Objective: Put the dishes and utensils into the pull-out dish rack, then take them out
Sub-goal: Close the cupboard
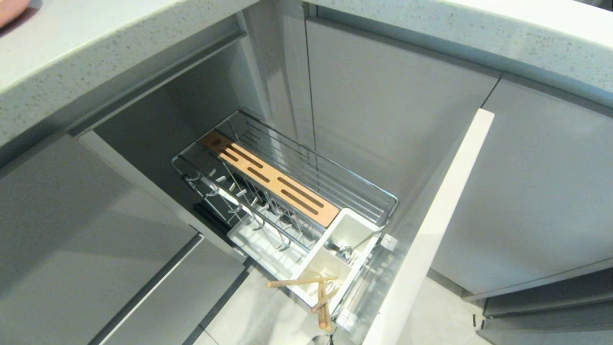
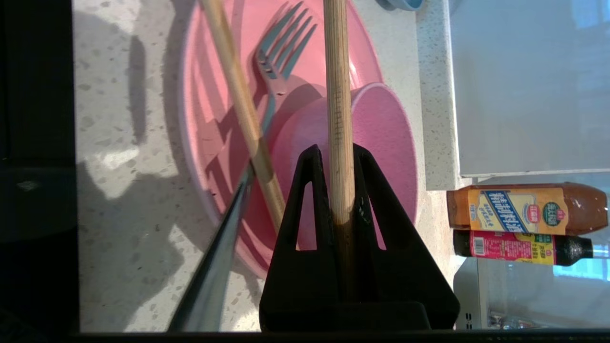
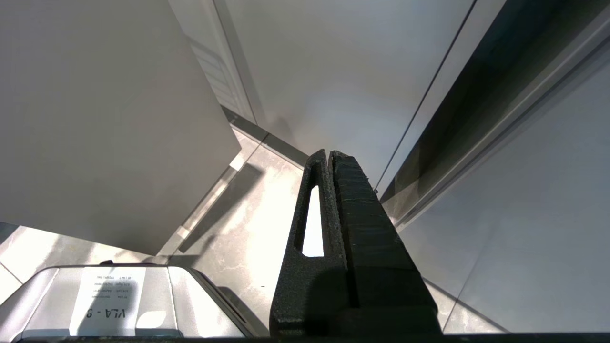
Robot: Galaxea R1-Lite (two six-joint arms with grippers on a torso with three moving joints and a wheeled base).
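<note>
Now | left hand (image 2: 340, 186) pinching chopstick (image 2: 337, 95) | above pink plate (image 2: 209, 119), perhaps touching bowl (image 2: 381, 143)

Hard light is falling across the bench (image 2: 124, 200) in the left wrist view, throwing crisp dark shadows over the pink plate (image 2: 209, 85); the fork handle (image 2: 209, 281) nearest the lens is blurring. Floor tiles (image 3: 267, 228) are glaring near-white in the right wrist view. Head view is staying evenly lit, straight edges bowing toward the frame borders.

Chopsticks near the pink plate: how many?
2. One light wooden chopstick is pinched in the fingers of the left gripper; the other lies across the flat round pink plate. More may be hidden.
</note>
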